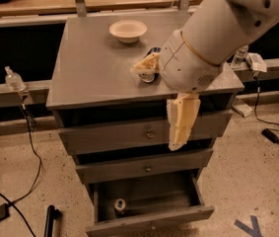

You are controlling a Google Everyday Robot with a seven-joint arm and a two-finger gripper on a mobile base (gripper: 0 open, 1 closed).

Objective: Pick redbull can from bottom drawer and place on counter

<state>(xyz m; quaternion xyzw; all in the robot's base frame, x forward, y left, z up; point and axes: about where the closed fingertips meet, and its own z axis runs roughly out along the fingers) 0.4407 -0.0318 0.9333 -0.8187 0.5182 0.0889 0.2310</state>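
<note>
The cream two-fingered pincer (158,101) hangs released and empty at the front edge of the flat matte grey desk (89,68), one finger pointing left over a small silver-rimmed can (148,76) not far from a cream bowl (128,30), the other dangling before the upper drawers (119,136). Well below, the deep grey bottom drawer (151,220) stands pulled open with the slim silver-topped redbull can (120,206) upright near its front left. I judge that can light, stiff yet easily dented and slick, so a gentle squeeze across its upper body, reached from above, should suit it best
</note>
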